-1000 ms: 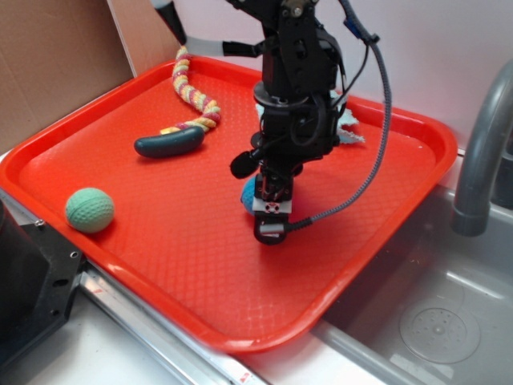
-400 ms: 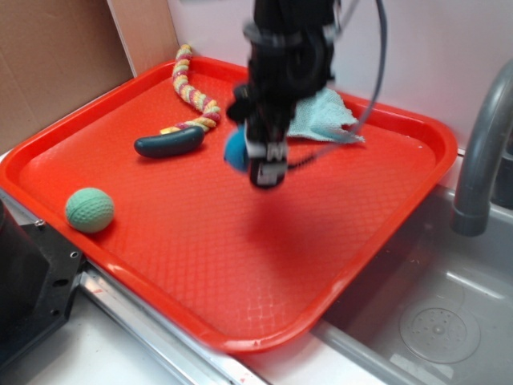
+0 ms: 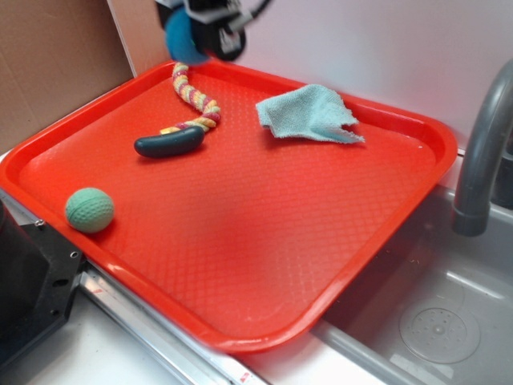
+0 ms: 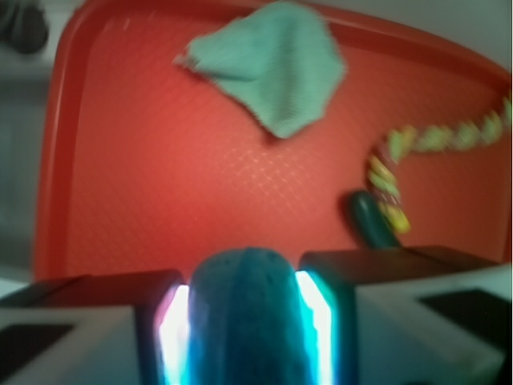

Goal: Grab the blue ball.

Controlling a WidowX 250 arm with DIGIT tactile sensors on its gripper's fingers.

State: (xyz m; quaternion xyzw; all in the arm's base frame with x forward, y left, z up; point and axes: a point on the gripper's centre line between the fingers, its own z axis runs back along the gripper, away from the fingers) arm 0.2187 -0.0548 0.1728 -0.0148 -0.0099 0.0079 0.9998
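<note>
Grip status: we see the gripper (image 4: pixel 244 321) closed on the blue ball (image 4: pixel 243 317), one finger pressed against each side (wrist view). In the exterior view the ball (image 3: pixel 183 38) hangs high above the far-left corner of the red tray (image 3: pixel 264 241), clear of the rope toy (image 3: pixel 192 92), cloth (image 3: pixel 309 114) and green ball (image 3: pixel 89 210). We judge the ball light and slightly yielding; its dimpled surface should resist slipping. Hold across its widest part.

Glossy plastic tray (image 3: pixel 385 233) (waffle-textured floor)
</note>
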